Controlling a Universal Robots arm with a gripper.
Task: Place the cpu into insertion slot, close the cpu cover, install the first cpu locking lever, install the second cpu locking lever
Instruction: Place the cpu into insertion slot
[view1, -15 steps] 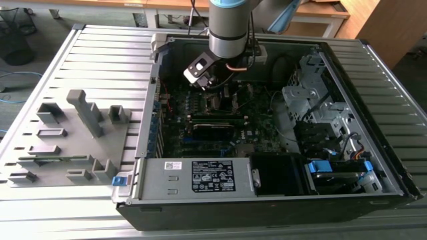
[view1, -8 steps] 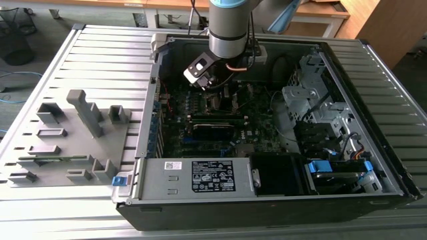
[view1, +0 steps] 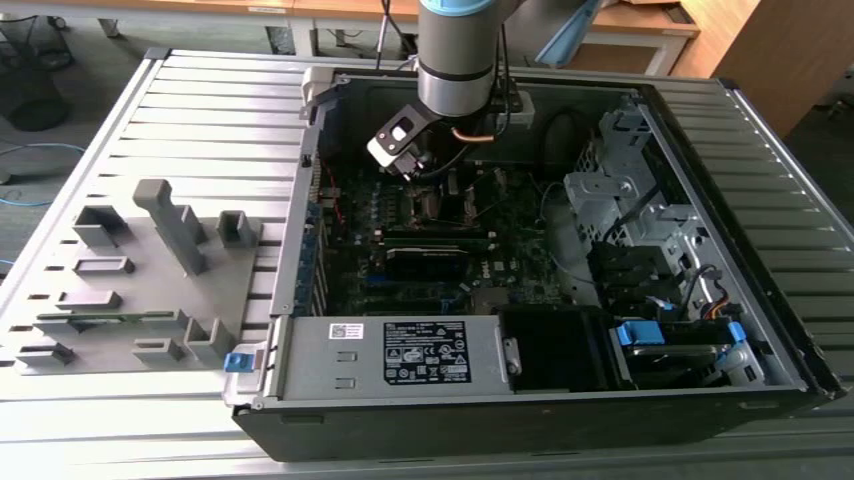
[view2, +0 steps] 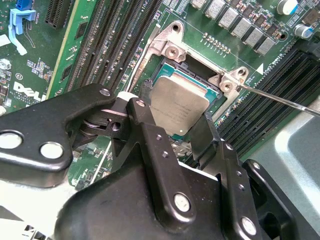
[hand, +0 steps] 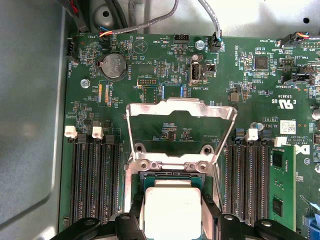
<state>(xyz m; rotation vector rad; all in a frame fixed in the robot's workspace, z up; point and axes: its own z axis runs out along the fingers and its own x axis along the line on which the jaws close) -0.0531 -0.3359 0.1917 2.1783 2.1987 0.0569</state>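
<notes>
Table: a grey table with long ribs (view1: 200, 110) holds everything in the exterior view.
Tray: on the exterior view's left lies one grey tray (view1: 147, 290) with grey blocks standing on it.
Case: next comes one open computer case (view1: 534, 430). Inside it are the green motherboard (hand: 165, 65) and one grey power supply (view1: 334, 365).
Arm: one robot arm (view1: 461, 60) reaches down into the case.
Up close: both wrist views show the small parts, which are too tiny to tell in the exterior view.
Gripper: the gripper (view2: 175, 117) has two black fingers (view2: 145, 125). They squeeze the cpu from both sides.
Cpu: one silver square cpu (view2: 177, 102) sits at the insertion slot (view2: 186, 70), between the fingers.
Cover: in the first wrist view, one cpu cover (hand: 181, 105) stands up open behind the slot.
Battery: the first wrist view also shows one round silver battery (hand: 112, 65).
Rod: the second wrist view shows one thin metal rod (view2: 280, 100) sticking out beside the slot.
</notes>
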